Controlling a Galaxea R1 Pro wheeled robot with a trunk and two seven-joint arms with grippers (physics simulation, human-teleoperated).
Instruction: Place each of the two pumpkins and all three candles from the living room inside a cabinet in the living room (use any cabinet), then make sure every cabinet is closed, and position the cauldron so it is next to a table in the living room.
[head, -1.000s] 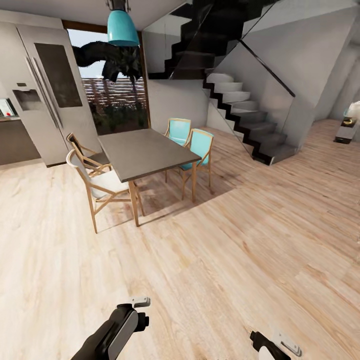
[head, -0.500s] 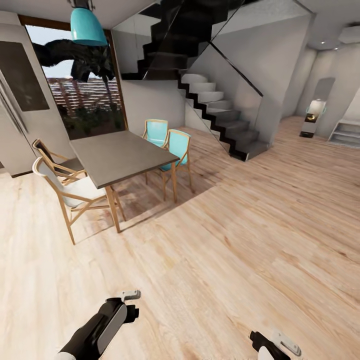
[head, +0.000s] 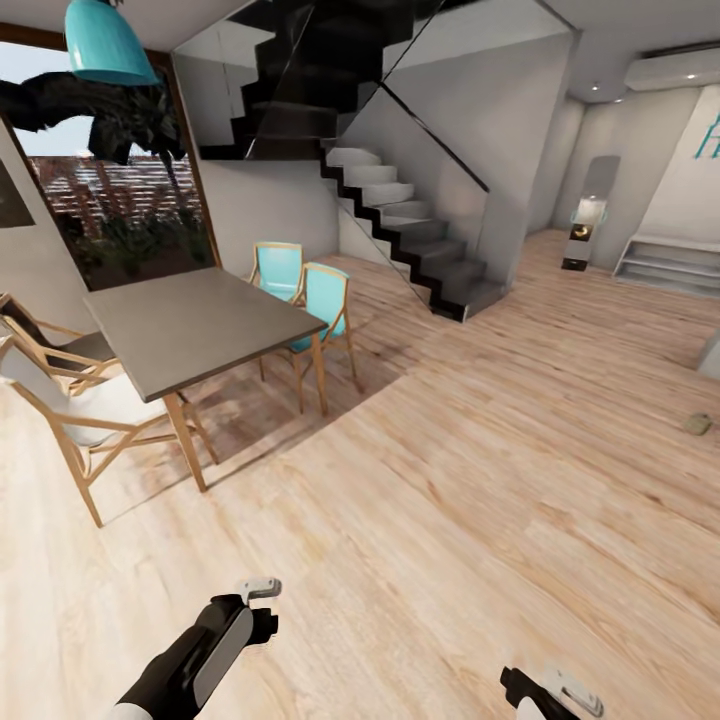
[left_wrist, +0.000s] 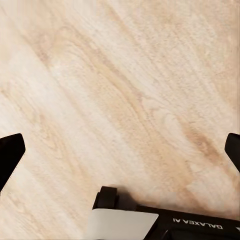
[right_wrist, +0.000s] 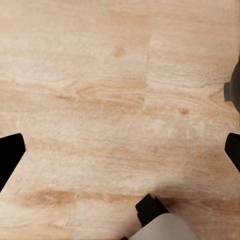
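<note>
Where stairs (head: 400, 215) rise, pale wood floor (head: 450, 480).

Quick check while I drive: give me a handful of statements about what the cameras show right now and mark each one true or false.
1. Two turquoise chairs stand at the far side of the dining table. True.
2. The left hand is shut on a pumpkin. False: its fingers are spread wide with only bare wood floor between them.
3. A staircase rises behind the dining table. True.
4. The right hand is open and holds nothing. True.
5. The lamp hanging above the table is red. False: it is turquoise.
6. A rug covers the floor in front of the robot. False: it is bare light wood planks.
</note>
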